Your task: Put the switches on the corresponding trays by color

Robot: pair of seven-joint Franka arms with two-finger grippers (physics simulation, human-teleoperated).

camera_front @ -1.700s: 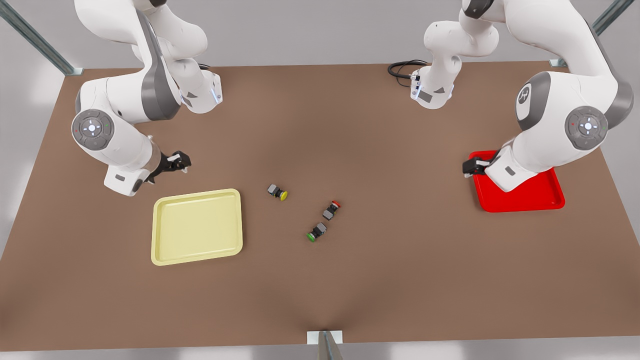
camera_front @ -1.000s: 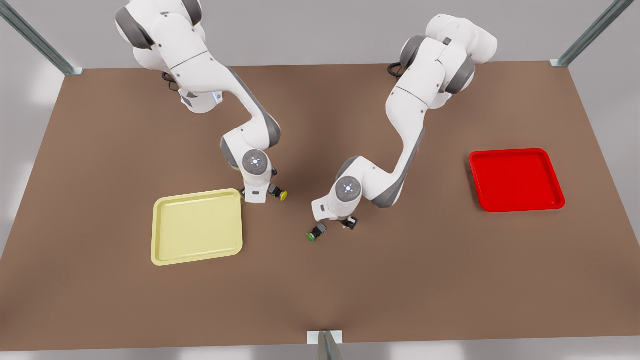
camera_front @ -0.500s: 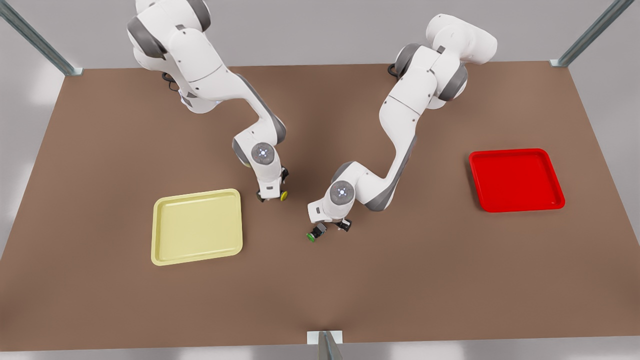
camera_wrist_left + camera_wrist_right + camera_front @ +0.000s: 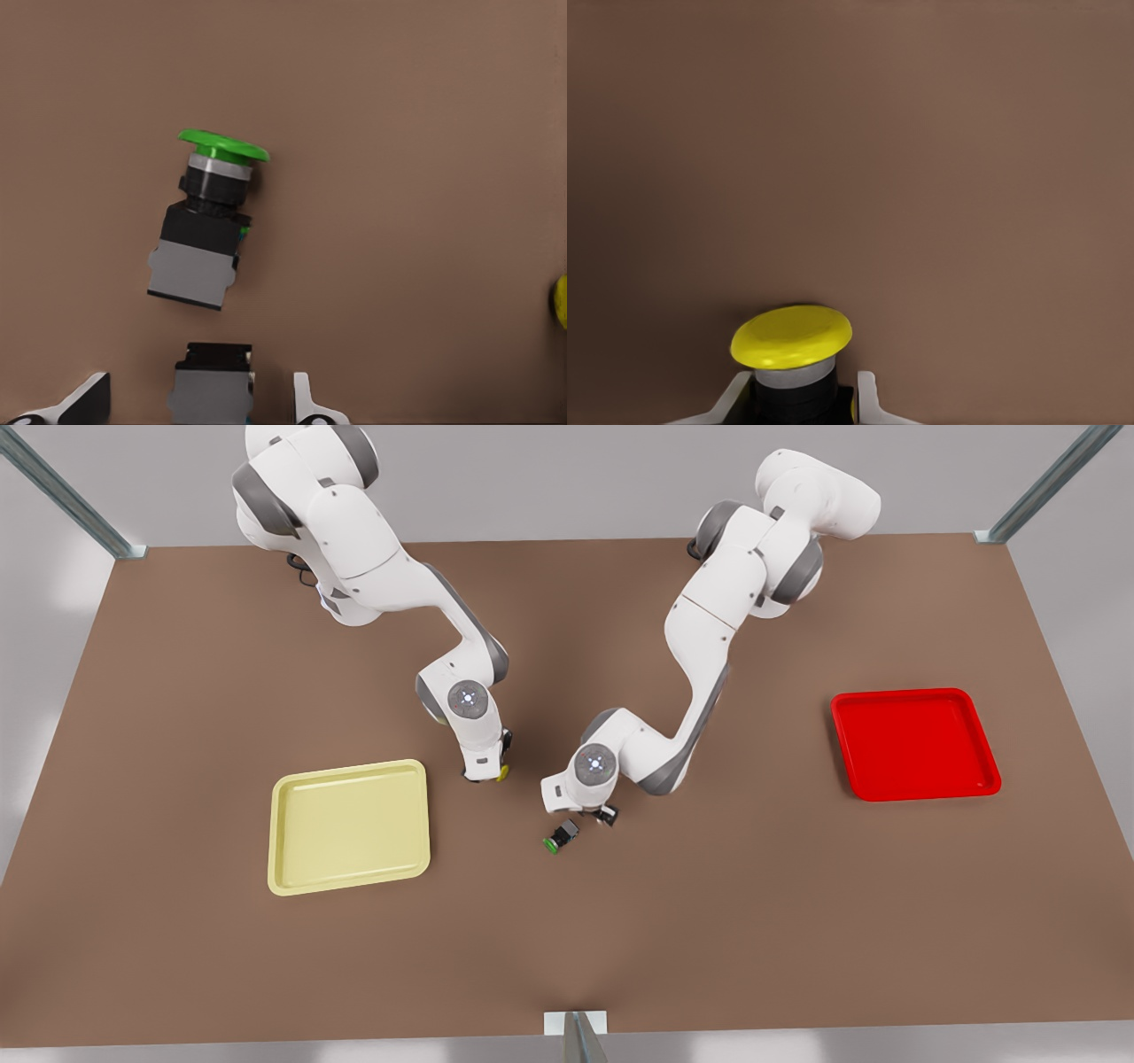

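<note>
Fingers of the left gripper (image 4: 197, 409) stand apart on either side of the red switch (image 4: 211, 382) beside a green switch (image 4: 205, 223), while the right gripper (image 4: 799, 405) straddles the yellow switch (image 4: 792, 354), fingers close beside its body, near the yellow tray (image 4: 349, 825), the red tray (image 4: 915, 744) well apart.

both grippers low, left (image 4: 592, 815) and right (image 4: 489, 772).
</note>
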